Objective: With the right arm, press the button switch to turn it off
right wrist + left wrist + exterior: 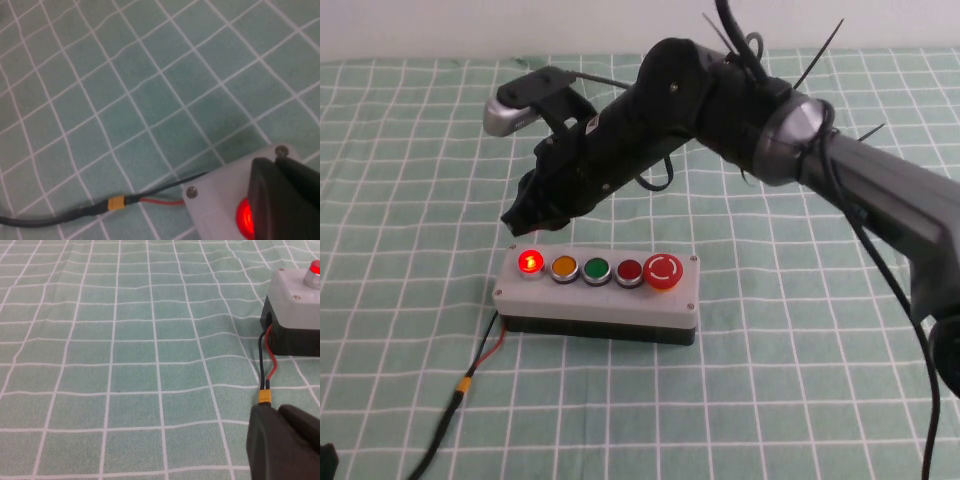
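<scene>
The button switch (597, 300) is a light-grey box on a black base in the middle of the checked cloth. Its red lamp (530, 262) is lit, beside the orange (564, 268), green (596, 269) and red (629, 270) buttons and the red mushroom button (662, 270). My right gripper (517, 218) is shut and hovers just above and behind the lamp end. In the right wrist view its fingers (285, 200) partly cover the glowing lamp (243, 217). My left gripper (276, 412) is shut, low beside the red-black cable (265, 370), near the box's end (295, 300).
The cable (480, 365) runs from the box's left end toward the front left, with a yellow connector (466, 382). A green-and-white checked cloth (800, 380) covers the table. The right arm (740, 100) spans the table from the right.
</scene>
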Robot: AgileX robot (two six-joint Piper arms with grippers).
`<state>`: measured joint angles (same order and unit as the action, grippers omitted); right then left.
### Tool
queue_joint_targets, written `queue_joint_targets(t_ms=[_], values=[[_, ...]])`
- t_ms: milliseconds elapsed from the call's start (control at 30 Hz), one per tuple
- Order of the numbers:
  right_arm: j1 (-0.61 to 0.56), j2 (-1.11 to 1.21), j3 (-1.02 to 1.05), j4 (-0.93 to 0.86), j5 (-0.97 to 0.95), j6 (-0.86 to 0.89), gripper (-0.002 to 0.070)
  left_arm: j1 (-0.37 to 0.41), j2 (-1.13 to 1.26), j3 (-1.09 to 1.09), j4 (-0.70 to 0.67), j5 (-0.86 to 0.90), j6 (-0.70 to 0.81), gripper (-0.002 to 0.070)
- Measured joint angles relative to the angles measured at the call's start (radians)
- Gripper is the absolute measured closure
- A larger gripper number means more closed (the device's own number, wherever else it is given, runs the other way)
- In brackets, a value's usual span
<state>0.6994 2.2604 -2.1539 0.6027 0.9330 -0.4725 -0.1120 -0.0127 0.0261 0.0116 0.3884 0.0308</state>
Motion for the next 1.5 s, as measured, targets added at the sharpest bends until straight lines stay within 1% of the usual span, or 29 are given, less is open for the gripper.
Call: queue_joint_targets(t_ms=[133, 300, 433, 600, 767, 867, 967, 1033, 1100, 1200, 1333, 1500], values=[[0.012, 0.048, -0.005, -0.012, 0.029, 0.013, 0.0692, 0.0, 0.0, 0.0, 0.0, 0.0, 0.0, 0.0678], [0.012, 0.076, -0.024, -0.056, 0.032, 0.108, 0.0692, 0.0, 0.0, 0.0, 0.0, 0.0, 0.0, 0.0678], [0.012, 0.073, -0.029, -0.071, 0.033, 0.123, 0.0692, 0.0, 0.0, 0.0, 0.0, 0.0, 0.0, 0.0678], [0.012, 0.023, -0.07, -0.135, 0.059, 0.123, 0.0692, 0.0, 0.0, 0.0, 0.0, 0.0, 0.0, 0.0678], [0.012, -0.084, -0.164, -0.172, 0.09, 0.123, 0.0692, 0.0, 0.0, 0.0, 0.0, 0.0, 0.0, 0.0678], [0.012, -0.17, -0.193, -0.229, 0.122, 0.123, 0.0692, 0.0, 0.0, 0.0, 0.0, 0.0, 0.0, 0.0678], [0.012, -0.246, -0.197, -0.358, 0.2, 0.123, 0.0692, 0.0, 0.0, 0.0, 0.0, 0.0, 0.0, 0.0678], [0.01, -0.296, -0.197, -0.473, 0.278, 0.143, 0.0692, 0.0, 0.0, 0.0, 0.0, 0.0, 0.0, 0.0678], [0.004, -0.341, -0.197, -0.548, 0.314, 0.169, 0.0692, 0.0, 0.0, 0.0, 0.0, 0.0, 0.0, 0.0678], [-0.009, -0.421, -0.195, -0.59, 0.328, 0.199, 0.0692, 0.0, 0.0, 0.0, 0.0, 0.0, 0.0, 0.0678], [-0.013, -0.543, -0.136, -0.592, 0.33, 0.221, 0.0692, 0.0, 0.0, 0.0, 0.0, 0.0, 0.0, 0.0678], [-0.013, -0.696, 0.069, -0.592, 0.332, 0.246, 0.0692, 0.0, 0.0, 0.0, 0.0, 0.0, 0.0, 0.0678]])
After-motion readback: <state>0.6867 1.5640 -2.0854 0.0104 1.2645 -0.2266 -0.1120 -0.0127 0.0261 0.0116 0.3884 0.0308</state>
